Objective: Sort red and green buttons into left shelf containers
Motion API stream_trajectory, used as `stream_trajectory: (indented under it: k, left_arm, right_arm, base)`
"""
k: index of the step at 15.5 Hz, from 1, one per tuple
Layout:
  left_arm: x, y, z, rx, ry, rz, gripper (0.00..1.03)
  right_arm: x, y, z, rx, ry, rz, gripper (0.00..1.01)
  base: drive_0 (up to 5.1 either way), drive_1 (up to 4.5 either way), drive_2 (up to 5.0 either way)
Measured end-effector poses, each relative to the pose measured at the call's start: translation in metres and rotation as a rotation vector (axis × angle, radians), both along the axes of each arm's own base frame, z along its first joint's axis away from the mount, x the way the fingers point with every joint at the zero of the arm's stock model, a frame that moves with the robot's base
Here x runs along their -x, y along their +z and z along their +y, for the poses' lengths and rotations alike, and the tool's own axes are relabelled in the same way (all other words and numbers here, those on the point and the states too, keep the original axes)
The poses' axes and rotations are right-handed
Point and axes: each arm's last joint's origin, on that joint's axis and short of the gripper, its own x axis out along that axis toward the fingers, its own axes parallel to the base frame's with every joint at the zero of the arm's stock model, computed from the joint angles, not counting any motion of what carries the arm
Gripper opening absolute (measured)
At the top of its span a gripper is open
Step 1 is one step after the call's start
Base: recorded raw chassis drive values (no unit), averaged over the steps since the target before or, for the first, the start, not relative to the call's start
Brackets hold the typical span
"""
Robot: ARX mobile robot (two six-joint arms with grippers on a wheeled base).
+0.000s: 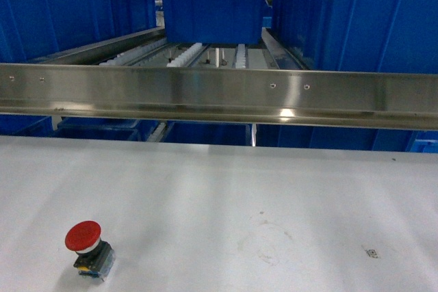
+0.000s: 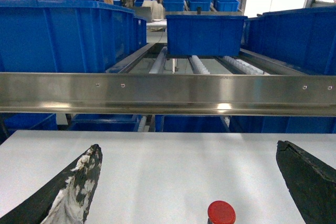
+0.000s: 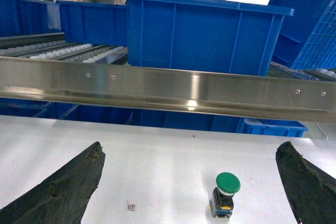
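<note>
1. Since both buttons sit untouched on the white table on the near side of the steel rail, the pick-up step has not begun; next, I judge, one gripper must descend onto a cap.
2. Beyond the rail, in the middle, stands the blue bin.
3. Left gripper: spread wide, empty. Right gripper: likewise.
4. Red button and green button stand upright, long axis vertical, caps up.
</note>
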Motion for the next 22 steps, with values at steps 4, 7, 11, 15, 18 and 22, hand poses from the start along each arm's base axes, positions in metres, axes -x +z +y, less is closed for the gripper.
stream_trajectory:
  k: [4,7,11,15,18,22]
  left_arm:
    - [0.0,0.0,0.0,0.0,0.0,0.0,0.98]
    - [0.0,0.0,0.0,0.0,0.0,0.0,0.98]
    - [-0.001,0.003,0.0,0.004,-0.01,-0.022,0.98]
    - [-0.014,0.005,-0.003,0.012,-0.054,-0.026,0.98]
    - [-0.032,0.005,-0.006,0.008,-0.102,-0.006,0.98]
    - [-0.102,0.025,-0.02,0.04,-0.221,0.075,0.98]
  right_arm:
    - [0.0,0.0,0.0,0.0,0.0,0.0,0.98]
    - [0.0,0.0,0.0,0.0,0.0,0.0,0.98]
    - [-0.001,0.002,0.001,0.001,0.026,-0.022,0.98]
    - [-0.016,0.008,0.001,0.011,0.05,-0.055,0.98]
    - [-0.035,0.004,-0.004,0.01,0.009,-0.029,0.98]
    - [-0.106,0.004,-0.022,0.015,-0.025,0.099,0.98]
  base:
    - [0.0,0.0,0.0]
    - [0.0,0.0,0.0]
    - [0.0,0.0,0.0]
    - [0.0,0.0,0.0]
    - [0.0,0.0,0.0]
    - [0.0,0.0,0.0]
